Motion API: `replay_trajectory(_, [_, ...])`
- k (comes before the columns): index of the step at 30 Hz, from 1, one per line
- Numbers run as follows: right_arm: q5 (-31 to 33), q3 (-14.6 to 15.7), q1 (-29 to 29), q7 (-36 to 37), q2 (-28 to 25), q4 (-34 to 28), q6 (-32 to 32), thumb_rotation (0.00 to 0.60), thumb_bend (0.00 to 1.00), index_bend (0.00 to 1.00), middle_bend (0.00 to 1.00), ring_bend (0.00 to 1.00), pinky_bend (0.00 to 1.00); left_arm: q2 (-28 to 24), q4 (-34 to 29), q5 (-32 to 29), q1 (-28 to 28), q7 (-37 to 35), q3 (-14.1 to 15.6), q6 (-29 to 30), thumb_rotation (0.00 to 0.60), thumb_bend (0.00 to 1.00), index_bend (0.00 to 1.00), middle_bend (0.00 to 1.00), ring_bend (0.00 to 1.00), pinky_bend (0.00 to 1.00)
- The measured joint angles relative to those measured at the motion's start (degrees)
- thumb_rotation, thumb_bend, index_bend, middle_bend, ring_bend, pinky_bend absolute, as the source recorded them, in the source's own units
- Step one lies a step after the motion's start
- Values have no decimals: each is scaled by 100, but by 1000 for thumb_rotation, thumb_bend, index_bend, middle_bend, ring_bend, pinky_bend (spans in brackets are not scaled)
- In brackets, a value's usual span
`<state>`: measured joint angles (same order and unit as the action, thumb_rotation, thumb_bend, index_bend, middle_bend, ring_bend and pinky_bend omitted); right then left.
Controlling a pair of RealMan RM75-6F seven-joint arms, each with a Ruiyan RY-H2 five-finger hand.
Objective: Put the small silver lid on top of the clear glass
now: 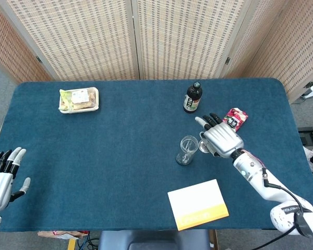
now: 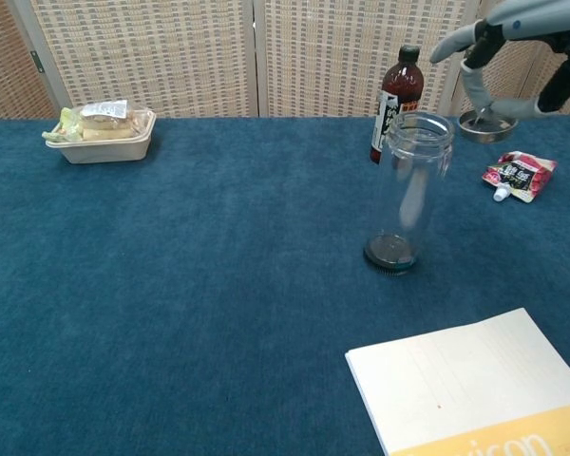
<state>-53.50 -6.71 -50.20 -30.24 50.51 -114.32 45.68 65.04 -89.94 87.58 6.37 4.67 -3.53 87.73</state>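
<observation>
The clear glass (image 1: 188, 150) (image 2: 410, 193) stands upright near the table's middle, its mouth uncovered. My right hand (image 1: 220, 139) (image 2: 513, 43) is raised in the air just right of the glass and holds the small silver lid (image 1: 204, 146) (image 2: 484, 122) between its fingers. The lid hangs level, a little to the right of the glass rim and about at its height. My left hand (image 1: 2, 174) is held above the table's near left edge, fingers spread and holding nothing.
A dark bottle (image 1: 192, 97) (image 2: 395, 90) stands behind the glass. A red pouch (image 1: 235, 119) (image 2: 520, 175) lies at the right. A food tray (image 1: 79, 99) (image 2: 102, 131) sits far left. A white and yellow notebook (image 1: 198, 204) (image 2: 475, 389) lies near the front edge.
</observation>
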Motion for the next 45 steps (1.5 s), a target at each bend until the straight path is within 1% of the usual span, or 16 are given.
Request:
replay_trajectory(7, [394, -54, -299, -324, 59, -193, 120, 600, 600, 621, 44, 0, 0, -48, -8, 22, -27, -101, 7, 45, 600, 361, 0, 52, 0, 14])
replay_trajectory(13, [616, -72, -474, -426, 85, -267, 239, 600, 600, 621, 44, 0, 0, -68, 0, 13, -33, -154, 0, 50, 600, 361, 0, 52, 0, 14])
replay_trajectory(40, [850, 160, -836, -455, 450, 72, 171, 600, 598, 621, 44, 0, 0, -116, -11, 70, -63, -256, 15, 104, 600, 361, 0, 52, 0, 14])
replay_trajectory(41, [859, 176, -841, -467, 449, 75, 170, 600, 588, 611, 40, 0, 0, -117, -10, 70, -64, -257, 14, 104, 600, 361, 0, 52, 0, 14])
replay_trajectory(42, [877, 192, -847, -478, 441, 72, 166, 600, 565, 579, 34, 0, 0, -118, -8, 69, -64, -258, 12, 107, 600, 361, 0, 52, 0, 14])
replay_trajectory(45, [936, 226, -861, -471, 371, 15, 146, 600, 485, 416, 11, 0, 0, -117, -1, 61, -62, -258, 10, 97, 600, 362, 0, 52, 0, 14])
